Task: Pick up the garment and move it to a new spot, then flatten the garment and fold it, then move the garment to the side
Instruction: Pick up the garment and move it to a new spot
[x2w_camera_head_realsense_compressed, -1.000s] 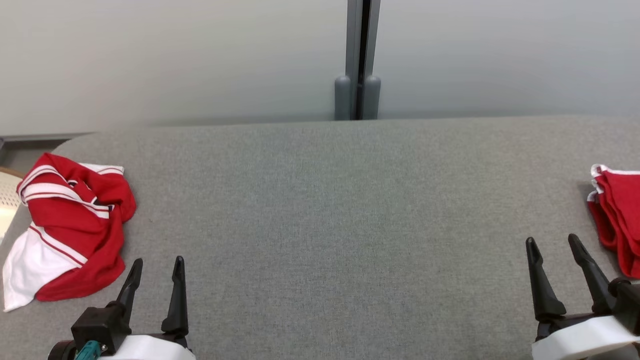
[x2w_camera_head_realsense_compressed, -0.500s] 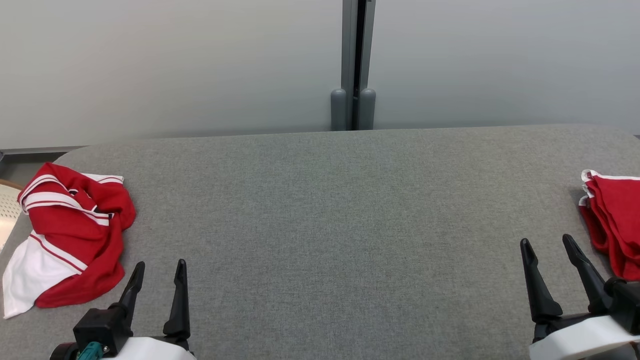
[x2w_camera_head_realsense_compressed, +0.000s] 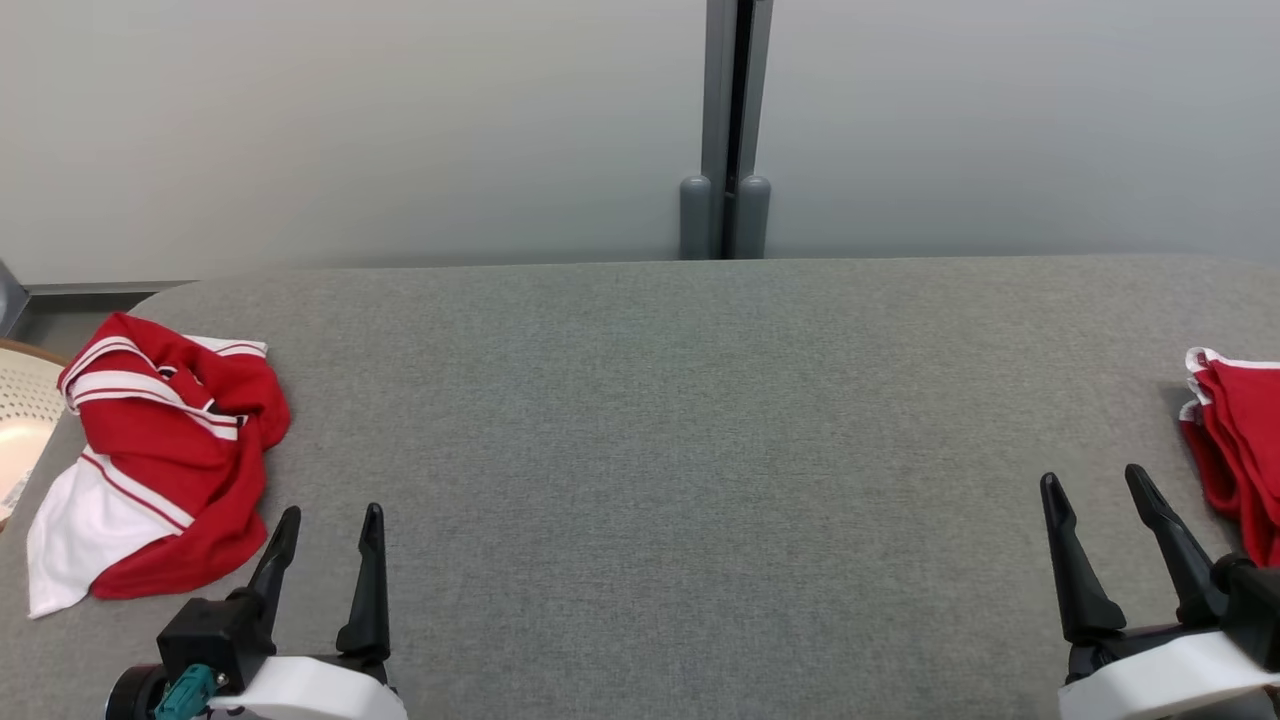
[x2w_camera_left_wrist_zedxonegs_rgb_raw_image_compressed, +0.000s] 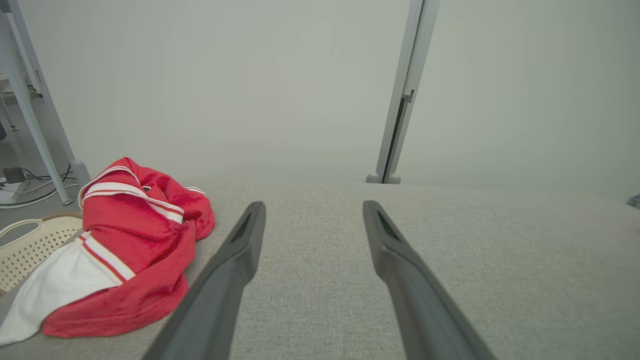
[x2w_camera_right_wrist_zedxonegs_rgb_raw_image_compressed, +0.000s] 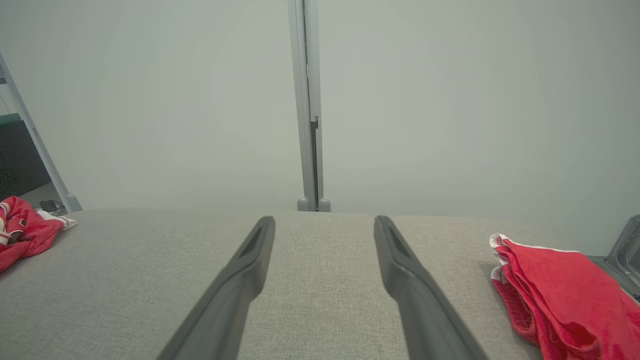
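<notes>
At the left edge of the table (x2w_camera_head_realsense_compressed: 680, 420), crumpled in a loose heap: the garment (x2w_camera_head_realsense_compressed: 165, 450), red with white stripes and a white panel, the white part lying right at the rim. Just beside it, toward the front edge, the left pincer (x2w_camera_head_realsense_compressed: 332, 510), released, fingers spread wide, empty, clear of the cloth. Well apart, near the right edge, the right pincer (x2w_camera_head_realsense_compressed: 1091, 476), likewise released and empty, close to a second red garment (x2w_camera_head_realsense_compressed: 1235, 440), seemingly folded already. Beyond the left edge, a pale perforated basket (x2w_camera_head_realsense_compressed: 25, 400).

Step in hand, by judgement: picking up the heap, not yet begun.

To do it well:
- Swing the left pincer leftward over the heap and come down on a raised red fold rather than on the flat white panel.
- Bite across one thick ridge of cloth, not a lone thin layer likely to slip.
- Lift high enough to clear the table before carrying toward its middle, to avoid dragging and bunching.
- Keep the pull away from the rim, to avoid tipping cloth off toward the basket.
- Bring the right pincer across only afterwards, for spreading.
</notes>
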